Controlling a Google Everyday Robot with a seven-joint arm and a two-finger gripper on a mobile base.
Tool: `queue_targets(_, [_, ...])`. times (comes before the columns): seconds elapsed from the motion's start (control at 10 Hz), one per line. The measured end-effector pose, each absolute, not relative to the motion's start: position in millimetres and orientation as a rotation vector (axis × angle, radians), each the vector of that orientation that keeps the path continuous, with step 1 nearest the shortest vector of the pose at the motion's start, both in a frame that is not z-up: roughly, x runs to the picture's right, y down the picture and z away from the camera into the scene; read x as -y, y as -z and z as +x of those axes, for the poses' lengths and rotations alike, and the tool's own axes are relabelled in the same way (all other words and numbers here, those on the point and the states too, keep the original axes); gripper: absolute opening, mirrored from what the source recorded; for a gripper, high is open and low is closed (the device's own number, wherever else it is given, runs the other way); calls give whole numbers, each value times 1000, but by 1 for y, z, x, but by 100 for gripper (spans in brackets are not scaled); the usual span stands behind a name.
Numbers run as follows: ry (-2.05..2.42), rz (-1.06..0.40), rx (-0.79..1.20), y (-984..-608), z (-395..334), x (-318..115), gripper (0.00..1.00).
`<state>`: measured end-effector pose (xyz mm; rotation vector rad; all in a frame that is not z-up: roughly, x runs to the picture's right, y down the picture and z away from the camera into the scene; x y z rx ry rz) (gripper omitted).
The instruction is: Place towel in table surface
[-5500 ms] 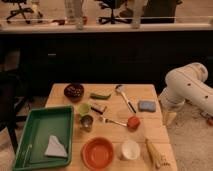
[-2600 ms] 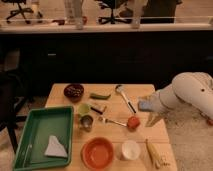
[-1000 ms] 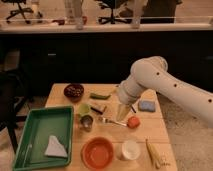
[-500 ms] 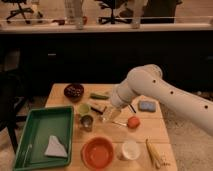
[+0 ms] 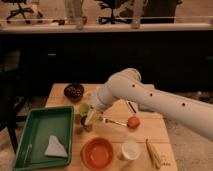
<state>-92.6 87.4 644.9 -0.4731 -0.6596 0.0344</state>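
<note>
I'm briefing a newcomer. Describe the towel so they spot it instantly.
On the wooden table, find the green tray at its left; the tool hovers just past the tray's right rim. The towel lies in the tray's near part: a pale, limp wedge, the only cloth in it.

The small pale grey-blue towel (image 5: 56,147) looks soft, matt cloth. The green plastic tray (image 5: 40,127) is smooth; the pale wooden table surface (image 5: 154,132) is matt.

Pale wedge-shaped towel (image 5: 55,147) lies in green tray (image 5: 44,111) — off the wooden table surface (image 5: 150,131).
</note>
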Motion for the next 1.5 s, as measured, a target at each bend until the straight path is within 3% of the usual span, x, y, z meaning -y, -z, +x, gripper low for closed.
queue_targets(0.7, [107,-636,600,-688,-175,-134,80])
queue_targets(1.5, [132,-665,586,-692,-184,-140,80])
